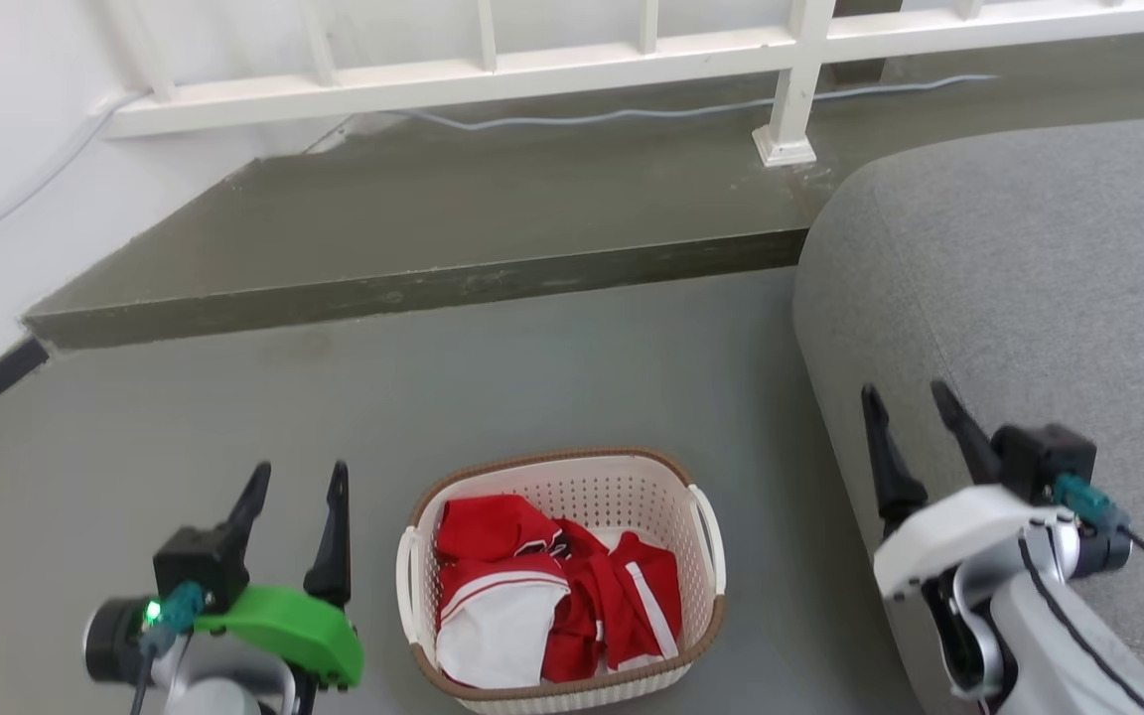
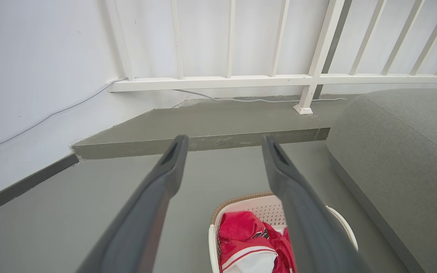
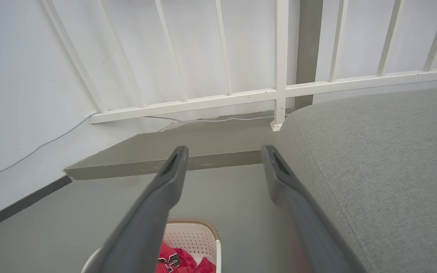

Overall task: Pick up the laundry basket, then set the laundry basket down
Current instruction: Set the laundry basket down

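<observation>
The laundry basket (image 1: 587, 487), cream-white with a brown woven rim and white side handles, stands on the grey floor at the bottom centre of the head view. It holds red and white clothes (image 1: 552, 586). My left gripper (image 1: 296, 475) hovers open to the basket's left, well apart from it. Off to the basket's right, my right gripper (image 1: 908, 392) is open in front of the sofa, holding nothing. In the left wrist view the basket (image 2: 264, 206) sits low between my fingers (image 2: 165, 178). The right wrist view catches the basket (image 3: 195, 237) at the bottom edge.
A grey sofa (image 1: 1029, 288) fills the right side, close to my right arm. A raised concrete step (image 1: 413, 248) runs across behind the basket, with a white railing (image 1: 552, 70) and a loose cable (image 1: 632, 114) on it. A white wall (image 1: 6, 149) closes the left.
</observation>
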Available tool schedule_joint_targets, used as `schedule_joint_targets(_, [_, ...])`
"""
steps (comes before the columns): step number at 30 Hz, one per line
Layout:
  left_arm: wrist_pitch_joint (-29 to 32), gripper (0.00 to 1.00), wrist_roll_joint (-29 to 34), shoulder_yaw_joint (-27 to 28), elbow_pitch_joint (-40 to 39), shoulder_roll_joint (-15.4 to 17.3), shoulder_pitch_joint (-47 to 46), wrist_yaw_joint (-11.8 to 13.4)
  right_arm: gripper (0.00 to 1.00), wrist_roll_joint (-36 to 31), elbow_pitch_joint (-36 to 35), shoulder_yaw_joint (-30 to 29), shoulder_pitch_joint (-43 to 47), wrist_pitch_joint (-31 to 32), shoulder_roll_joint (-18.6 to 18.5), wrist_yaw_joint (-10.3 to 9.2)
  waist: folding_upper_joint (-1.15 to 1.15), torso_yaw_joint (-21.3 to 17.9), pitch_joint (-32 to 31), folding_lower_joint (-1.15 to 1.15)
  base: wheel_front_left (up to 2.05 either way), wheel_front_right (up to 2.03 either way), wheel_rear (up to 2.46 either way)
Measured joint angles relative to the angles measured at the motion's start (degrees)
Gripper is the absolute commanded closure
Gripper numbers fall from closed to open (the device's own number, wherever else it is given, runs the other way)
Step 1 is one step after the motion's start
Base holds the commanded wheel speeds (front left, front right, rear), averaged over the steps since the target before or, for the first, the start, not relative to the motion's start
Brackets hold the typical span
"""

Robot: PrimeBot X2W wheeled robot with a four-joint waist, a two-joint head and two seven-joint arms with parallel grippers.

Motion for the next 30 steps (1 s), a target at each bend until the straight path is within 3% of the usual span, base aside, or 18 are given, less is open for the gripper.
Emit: schedule_joint_targets(30, [0.0,0.0,4.07,2.71,-7.28,-0.05,9.96,0.55,0.0,-3.08,-4.67,-1.8,9.49,0.0,0.43,-0.49,0.0,0.43,-1.74,0.0,0.0,0.0,0.0])
